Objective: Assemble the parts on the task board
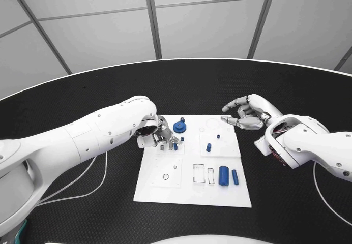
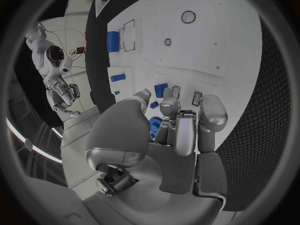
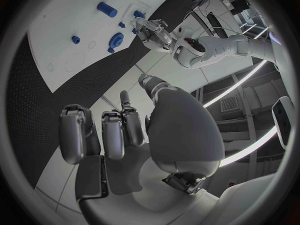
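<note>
The white task board [image 1: 192,195] lies flat in the middle of the black desk [image 1: 88,91]. I count at least seven blue parts showing on it in the head view. Near its far edge stands a round disc-shaped part [image 1: 179,128] with a small knob on top, and just beside it a tiny blue peg [image 1: 182,139]. Another small peg [image 1: 218,136] and a short upright cylinder [image 1: 208,147] stand further toward the right arm's side. Nearer the robot, two longer cylinders lie side by side, a thick one [image 1: 224,175] and a thin one [image 1: 235,176], next to two outlined rectangular recesses.

The left hand [image 1: 160,135] hangs over the board's far left corner, fingers pointing down at the board beside the disc part. In the left wrist view a small blue piece [image 2: 160,90] shows at its fingertips [image 2: 169,105], but I cannot tell whether the hand grips it or merely touches it.

The right hand [image 1: 245,113] hovers off the board's far right corner above the bare desk, fingers loosely curled and apart, holding nothing. A thin white cable [image 1: 95,183] loops on the desk on the left arm's side.
</note>
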Motion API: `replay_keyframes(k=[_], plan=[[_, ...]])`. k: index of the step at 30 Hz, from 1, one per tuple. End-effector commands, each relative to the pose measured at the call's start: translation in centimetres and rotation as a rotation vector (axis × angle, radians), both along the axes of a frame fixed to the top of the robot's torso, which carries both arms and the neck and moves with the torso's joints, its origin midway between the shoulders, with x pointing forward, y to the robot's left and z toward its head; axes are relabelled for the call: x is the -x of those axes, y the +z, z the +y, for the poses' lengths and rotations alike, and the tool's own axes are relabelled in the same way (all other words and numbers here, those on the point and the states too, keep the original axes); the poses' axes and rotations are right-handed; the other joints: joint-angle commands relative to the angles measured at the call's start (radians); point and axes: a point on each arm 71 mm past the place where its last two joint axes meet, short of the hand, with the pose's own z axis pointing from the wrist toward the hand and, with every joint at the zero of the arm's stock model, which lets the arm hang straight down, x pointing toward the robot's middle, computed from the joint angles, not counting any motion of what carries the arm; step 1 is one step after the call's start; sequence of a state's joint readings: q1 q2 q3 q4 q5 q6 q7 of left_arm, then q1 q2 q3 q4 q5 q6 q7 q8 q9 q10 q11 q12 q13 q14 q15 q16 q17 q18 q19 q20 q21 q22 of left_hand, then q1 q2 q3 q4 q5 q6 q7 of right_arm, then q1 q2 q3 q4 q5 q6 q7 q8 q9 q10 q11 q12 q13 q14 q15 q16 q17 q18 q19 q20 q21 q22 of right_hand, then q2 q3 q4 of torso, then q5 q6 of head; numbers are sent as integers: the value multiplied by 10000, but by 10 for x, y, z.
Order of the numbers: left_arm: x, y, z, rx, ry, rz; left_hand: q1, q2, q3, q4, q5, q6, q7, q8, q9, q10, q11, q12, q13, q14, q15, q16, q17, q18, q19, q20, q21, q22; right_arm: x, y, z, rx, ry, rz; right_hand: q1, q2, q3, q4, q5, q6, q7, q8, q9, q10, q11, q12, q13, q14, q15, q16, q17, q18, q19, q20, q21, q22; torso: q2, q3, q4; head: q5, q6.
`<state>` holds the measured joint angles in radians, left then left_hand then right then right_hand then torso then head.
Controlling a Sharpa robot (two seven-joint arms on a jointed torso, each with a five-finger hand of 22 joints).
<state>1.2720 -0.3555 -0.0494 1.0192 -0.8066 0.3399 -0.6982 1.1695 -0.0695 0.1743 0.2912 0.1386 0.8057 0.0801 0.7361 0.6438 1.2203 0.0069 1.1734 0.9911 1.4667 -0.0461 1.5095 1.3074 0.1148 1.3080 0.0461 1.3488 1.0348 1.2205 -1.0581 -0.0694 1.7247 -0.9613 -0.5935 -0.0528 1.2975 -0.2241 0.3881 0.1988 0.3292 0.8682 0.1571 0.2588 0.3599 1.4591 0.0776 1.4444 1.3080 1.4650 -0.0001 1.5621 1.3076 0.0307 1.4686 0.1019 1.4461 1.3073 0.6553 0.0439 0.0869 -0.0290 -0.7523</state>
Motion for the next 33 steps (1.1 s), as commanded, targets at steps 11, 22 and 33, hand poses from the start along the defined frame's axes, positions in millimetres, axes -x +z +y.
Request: replay_keyframes(k=[11, 22, 33], plan=[[0, 0, 0, -263, -27, -133, 117, -21, 64, -4, 53, -67, -1, 57, 11, -60, 5, 25, -16, 696, -86, 16, 1376, -114, 38, -29, 55, 6, 0, 0, 1, 5, 40, 47, -30, 41, 10, 62, 53, 78, 9, 65, -15, 4, -55, 42, 1469, 1001, -44, -31, 2415, 38, 516, -67, -57, 1576, -3, 5, 14, -12, -57], [0, 0, -3, -262, -101, -126, 258, 13, 145, -5, 58, -74, -6, 62, 41, -64, 1, 36, -12, 698, -86, 18, 1380, -121, 47, -27, 86, 55, 0, 0, 2, 8, 53, 64, -25, 51, 13, 72, 69, 82, 9, 67, -19, 20, -56, 57, 1482, 1001, -47, -30, 2416, 38, 517, -70, -58, 1576, 0, 7, 14, -5, -88], [1, 0, -6, -205, -213, -110, 696, 133, 518, -10, 57, -138, -8, -21, 67, -111, -3, 24, -49, 698, -89, 11, 1376, -124, 28, -24, 128, 102, 0, -1, 2, 8, 48, 75, -17, 58, 18, 76, 82, 85, 8, 69, -22, 30, -57, 66, 1490, 1000, -48, -33, 2411, 37, 519, -73, -56, 1579, 0, 8, 14, 3, -140]])
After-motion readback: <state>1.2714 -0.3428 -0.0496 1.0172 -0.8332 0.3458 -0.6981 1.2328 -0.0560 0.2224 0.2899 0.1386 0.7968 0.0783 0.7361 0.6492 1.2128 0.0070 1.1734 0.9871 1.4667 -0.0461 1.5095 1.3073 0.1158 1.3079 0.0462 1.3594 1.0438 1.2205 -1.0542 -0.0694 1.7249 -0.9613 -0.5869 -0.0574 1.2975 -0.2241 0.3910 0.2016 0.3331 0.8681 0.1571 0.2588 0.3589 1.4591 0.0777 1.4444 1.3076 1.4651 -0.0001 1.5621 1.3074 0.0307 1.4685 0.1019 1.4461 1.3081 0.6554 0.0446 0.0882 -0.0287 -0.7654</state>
